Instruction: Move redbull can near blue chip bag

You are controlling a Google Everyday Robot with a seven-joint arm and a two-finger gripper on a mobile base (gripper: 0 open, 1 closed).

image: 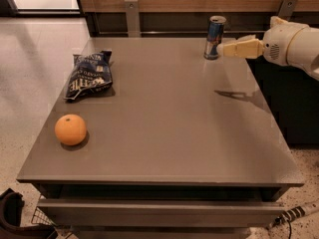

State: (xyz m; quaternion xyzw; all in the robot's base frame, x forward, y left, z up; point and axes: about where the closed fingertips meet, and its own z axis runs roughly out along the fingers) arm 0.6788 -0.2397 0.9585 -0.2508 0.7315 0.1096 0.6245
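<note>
The redbull can (215, 37) stands upright at the far edge of the grey table (164, 133), right of the middle. The blue chip bag (90, 75) lies on the table's left side, far from the can. My gripper (223, 49) comes in from the right at can height, its cream fingertips in front of the can and to its right, still short of it.
An orange (71, 129) sits near the table's front left, in front of the bag. A wooden wall panel with two metal brackets runs behind the table. A dark cabinet stands right of the table. A drawer front shows below the table's front edge.
</note>
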